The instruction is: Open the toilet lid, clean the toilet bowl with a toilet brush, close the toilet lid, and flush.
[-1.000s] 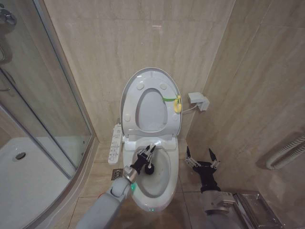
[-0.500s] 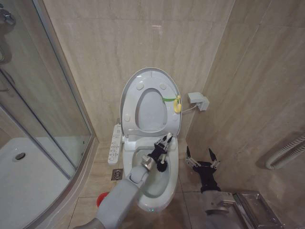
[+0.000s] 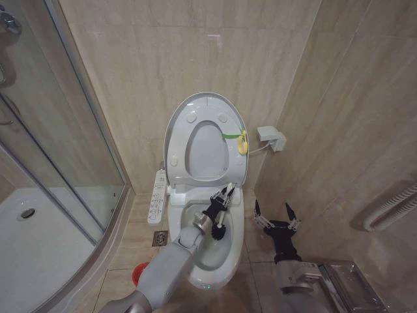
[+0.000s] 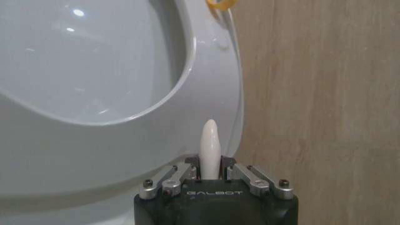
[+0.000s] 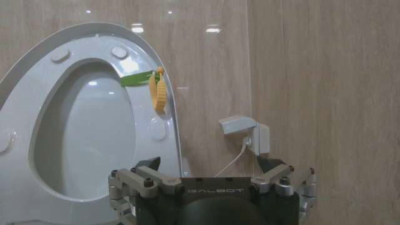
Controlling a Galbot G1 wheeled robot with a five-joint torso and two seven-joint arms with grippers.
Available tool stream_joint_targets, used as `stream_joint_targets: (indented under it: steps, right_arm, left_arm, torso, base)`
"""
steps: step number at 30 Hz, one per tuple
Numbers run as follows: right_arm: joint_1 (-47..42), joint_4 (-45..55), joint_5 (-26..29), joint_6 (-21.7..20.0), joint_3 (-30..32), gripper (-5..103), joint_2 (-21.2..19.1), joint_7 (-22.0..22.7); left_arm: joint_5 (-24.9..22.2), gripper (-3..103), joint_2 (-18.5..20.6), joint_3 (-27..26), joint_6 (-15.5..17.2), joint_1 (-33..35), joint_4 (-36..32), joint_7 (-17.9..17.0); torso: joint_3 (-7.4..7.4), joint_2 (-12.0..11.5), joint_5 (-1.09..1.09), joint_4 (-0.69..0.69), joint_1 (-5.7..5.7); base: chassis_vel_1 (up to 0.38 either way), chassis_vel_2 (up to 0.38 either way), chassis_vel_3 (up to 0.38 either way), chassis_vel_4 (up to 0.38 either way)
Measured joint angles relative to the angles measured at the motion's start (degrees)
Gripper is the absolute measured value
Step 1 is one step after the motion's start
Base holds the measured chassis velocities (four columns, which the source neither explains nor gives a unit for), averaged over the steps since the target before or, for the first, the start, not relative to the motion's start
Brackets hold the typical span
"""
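My right gripper [image 3: 274,216] hangs beside the toilet bowl [image 3: 236,251], fingers spread, empty. My left gripper [image 3: 221,199] is clamped on the toilet brush [image 4: 209,146] handle, its dark head down inside. Behind stands the raised toilet lid [image 3: 174,130], its lower edge visible.

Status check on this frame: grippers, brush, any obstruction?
Left gripper shut on toilet brush, head inside toilet bowl. Right gripper open, beside bowl. Toilet lid up. No obstruction.

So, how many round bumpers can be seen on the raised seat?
4 on the seat: two near its top, one on each side lower down.
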Motion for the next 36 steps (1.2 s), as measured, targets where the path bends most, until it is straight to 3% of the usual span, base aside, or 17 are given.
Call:
stream_joint_targets:
  steps: [9,17,30,36]
  right_arm:
    - [0.0,0.0,0.0,0.0,0.0,100,0.0,0.0]
    - [0.0,0.0,0.0,0.0,0.0,100,0.0,0.0]
    - [0.0,0.0,0.0,0.0,0.0,100,0.0,0.0]
    - [0.0,0.0,0.0,0.0,0.0,100,0.0,0.0]
  left_arm:
    - [2.4,22,0.6,-1.7,0.0,0.2,0.1,-0.4]
    - [1.4,22,-1.2,0.2,0.8,1.2,-5.7,-1.5]
    - [0.6,22,1.2,-2.0,0.2,0.1,1.4,-0.5]
    - [0.2,22,1.0,-0.8,0.6,0.2,-3.4,-1.2]
  torso:
    - [0.0,0.0,0.0,0.01,0.0]
    - [0.0,0.0,0.0,-0.02,0.0]
    - [0.0,0.0,0.0,0.02,0.0]
    - [0.0,0.0,0.0,0.0,0.0]
  base:
    - [0.0,0.0,0.0,0.0]
    - [0.0,0.0,0.0,0.0]
    - [0.0,0.0,0.0,0.0]
    - [0.0,0.0,0.0,0.0]
